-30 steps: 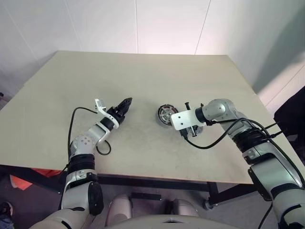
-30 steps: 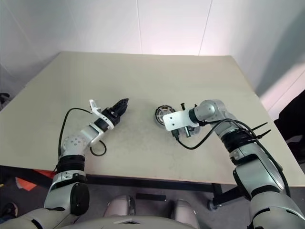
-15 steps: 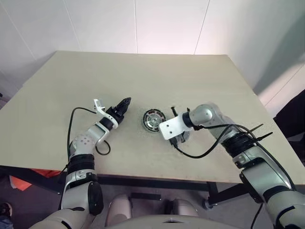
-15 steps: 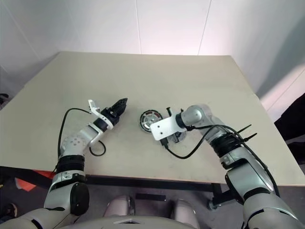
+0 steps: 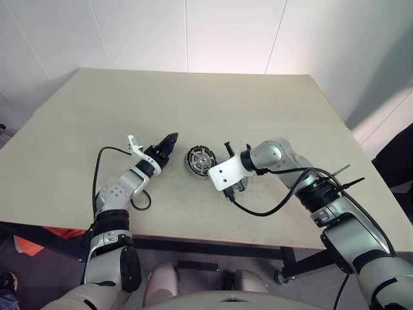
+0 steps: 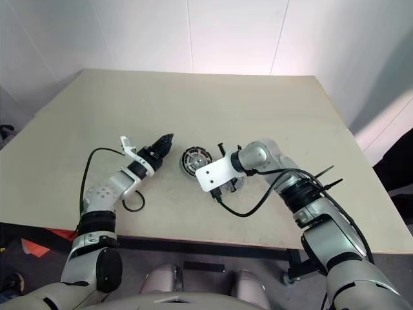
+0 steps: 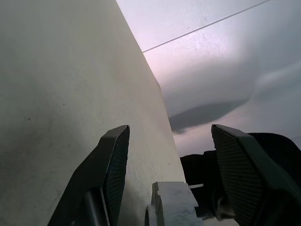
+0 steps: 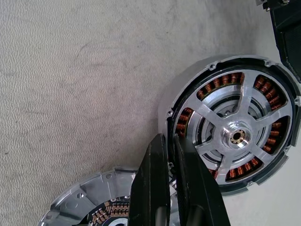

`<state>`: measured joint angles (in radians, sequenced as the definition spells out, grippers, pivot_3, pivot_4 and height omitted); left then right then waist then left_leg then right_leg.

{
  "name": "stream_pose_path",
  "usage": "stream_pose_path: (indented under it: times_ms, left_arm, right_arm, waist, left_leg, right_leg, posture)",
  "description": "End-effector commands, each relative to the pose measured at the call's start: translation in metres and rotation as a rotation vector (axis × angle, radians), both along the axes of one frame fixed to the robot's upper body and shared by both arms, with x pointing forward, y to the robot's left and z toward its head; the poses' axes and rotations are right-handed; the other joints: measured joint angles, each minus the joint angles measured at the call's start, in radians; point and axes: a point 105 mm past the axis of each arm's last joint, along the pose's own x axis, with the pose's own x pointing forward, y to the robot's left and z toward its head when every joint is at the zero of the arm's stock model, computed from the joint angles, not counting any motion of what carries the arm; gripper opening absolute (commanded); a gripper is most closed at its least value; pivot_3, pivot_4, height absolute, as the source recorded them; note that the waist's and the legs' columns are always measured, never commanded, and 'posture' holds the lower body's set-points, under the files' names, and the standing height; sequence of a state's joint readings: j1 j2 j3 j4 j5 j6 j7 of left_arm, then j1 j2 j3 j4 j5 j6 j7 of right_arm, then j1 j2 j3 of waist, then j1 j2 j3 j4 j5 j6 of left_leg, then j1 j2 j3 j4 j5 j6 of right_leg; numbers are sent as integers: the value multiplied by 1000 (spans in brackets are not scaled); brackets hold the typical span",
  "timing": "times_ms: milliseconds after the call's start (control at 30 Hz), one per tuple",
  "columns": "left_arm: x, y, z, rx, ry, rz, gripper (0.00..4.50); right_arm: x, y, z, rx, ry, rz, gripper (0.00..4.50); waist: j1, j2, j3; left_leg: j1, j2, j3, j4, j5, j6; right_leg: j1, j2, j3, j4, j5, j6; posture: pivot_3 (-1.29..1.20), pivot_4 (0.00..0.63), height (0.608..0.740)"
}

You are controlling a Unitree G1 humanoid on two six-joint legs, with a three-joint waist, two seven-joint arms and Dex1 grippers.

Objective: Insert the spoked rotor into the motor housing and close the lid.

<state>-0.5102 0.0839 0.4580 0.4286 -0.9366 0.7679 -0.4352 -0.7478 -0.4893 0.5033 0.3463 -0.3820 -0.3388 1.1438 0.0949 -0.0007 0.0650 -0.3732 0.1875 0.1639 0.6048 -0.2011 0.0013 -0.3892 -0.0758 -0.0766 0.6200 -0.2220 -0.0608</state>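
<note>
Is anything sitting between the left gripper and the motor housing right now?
Nothing. In the left eye view, only a short strip of bare table separates the left gripper from the motor housing.

Left claw [image 7: 164,160] spread, level, right claw [image 8: 170,181] pinched shut, angled down

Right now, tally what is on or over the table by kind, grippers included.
Copper-wound motor discs: 2 (spoke-faced disc, partly seen disc)
Grippers: 2 (left gripper, right gripper)
Total: 4
</note>
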Motion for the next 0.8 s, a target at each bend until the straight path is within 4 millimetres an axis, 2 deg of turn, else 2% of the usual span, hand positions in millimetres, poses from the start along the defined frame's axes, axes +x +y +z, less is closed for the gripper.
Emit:
stream_pose_path:
  times_ms: [33, 67, 200, 467, 533, 633, 700, 800]
  left_arm:
    - [3, -2, 10, 7, -37, -5, 2939]
    - [3, -3, 10, 7, -37, -7, 2939]
    - [3, -4, 10, 9, -36, -11, 2939]
    - [3, -4, 9, 12, -36, -13, 2939]
    - [2, -5, 9, 11, -36, -16, 2939]
    - [0, -9, 8, 11, -31, -27, 2939]
    - [-1, -12, 5, 11, -22, -41, 2939]
    - [-2, -14, 4, 11, -14, -54, 2939]
  right_arm:
    - [5, 2, 25, 18, -85, 48, 15]
    - [2, 1, 24, 11, -74, 61, 15]
    - [4, 3, 30, 34, -119, 67, 1165]
    - [15, -2, 49, 114, -154, -14, 1165]
    - [19, -5, 62, 211, -120, -99, 1165]
    - [25, -18, 78, 418, 22, -323, 1165]
    - [26, -38, 81, 541, 165, -534, 1165]
    - [9, -65, 74, 639, 412, -766, 1165]
  waist:
    - [1, 0, 0]
    - [1, 0, 0]
    - [0, 0, 0]
    - [0, 0, 0]
    - [0, 0, 0]
    - [2, 0, 0]
    - [4, 0, 0]
    - [11, 0, 0]
  left_leg:
    - [0, 0, 0, 0, 0, 0]
    - [0, 0, 0, 0, 0, 0]
    - [1, 0, 0, 0, 0, 0]
    - [2, 0, 0, 0, 0, 0]
    - [2, 0, 0, 0, 0, 0]
    - [2, 0, 0, 0, 0, 0]
    - [3, 0, -1, 0, 0, 0]
    - [4, 0, -1, 0, 0, 0]
  right_leg:
    - [0, 0, 0, 0, 0, 0]
    - [0, 0, 0, 0, 0, 0]
    - [0, 0, 0, 0, 0, 0]
    - [2, 0, 0, 0, 0, 0]
    - [2, 0, 0, 0, 0, 0]
    - [2, 0, 0, 0, 0, 0]
    - [3, 0, 0, 0, 0, 0]
    - [5, 0, 0, -1, 0, 0]
  posture:
    - [0, 0, 740]
    - [0, 0, 740]
    - [0, 0, 740]
    - [0, 0, 740]
    - [0, 0, 740]
    - [0, 0, 740]
    - [0, 0, 740]
    - [0, 0, 740]
